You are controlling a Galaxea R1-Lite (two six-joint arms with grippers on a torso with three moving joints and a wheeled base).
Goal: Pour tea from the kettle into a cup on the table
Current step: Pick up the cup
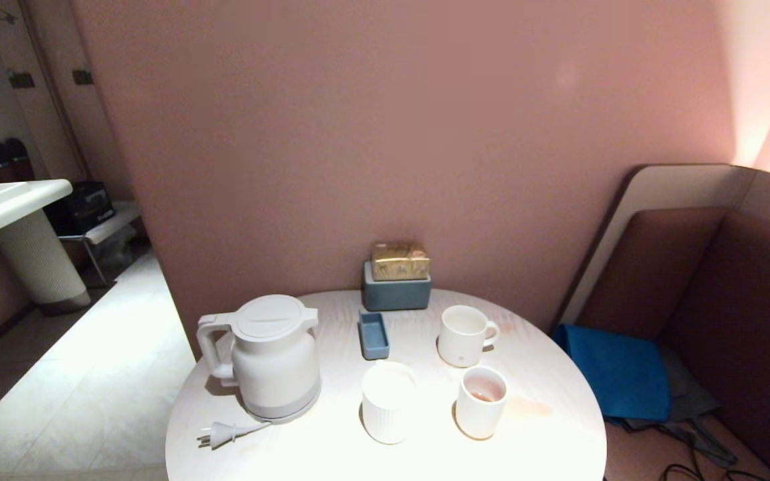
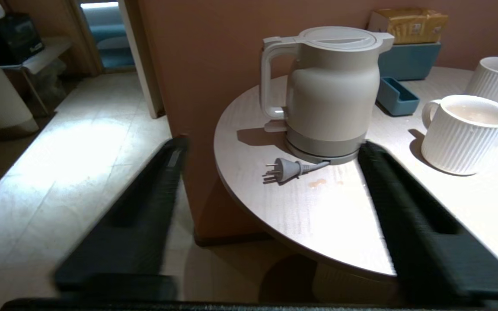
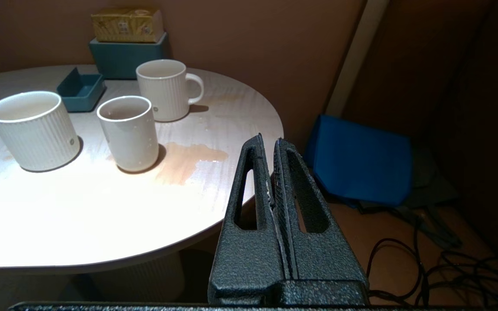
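The white kettle (image 1: 268,357) (image 2: 331,90) stands upright on the left of the round pale table (image 1: 559,441), lid shut, handle facing left. The small handleless cup (image 1: 481,401) (image 3: 128,131) stands front right with a shallow layer of reddish tea (image 1: 483,394) in it. My left gripper (image 2: 273,146) is open and empty, fingers wide apart, off the table's near-left edge with the kettle ahead. Beside the table's right edge my right gripper (image 3: 269,140) is shut on nothing. Neither gripper shows in the head view.
A wider ribbed cup (image 1: 388,401) stands between kettle and cup; a handled mug (image 1: 463,335) is behind. A tea puddle (image 3: 188,162) lies right of the cup. The kettle's plug (image 2: 285,169), a blue tray (image 1: 373,335) and a box (image 1: 396,294) share the table. A blue bag (image 3: 357,164) lies on the bench seat.
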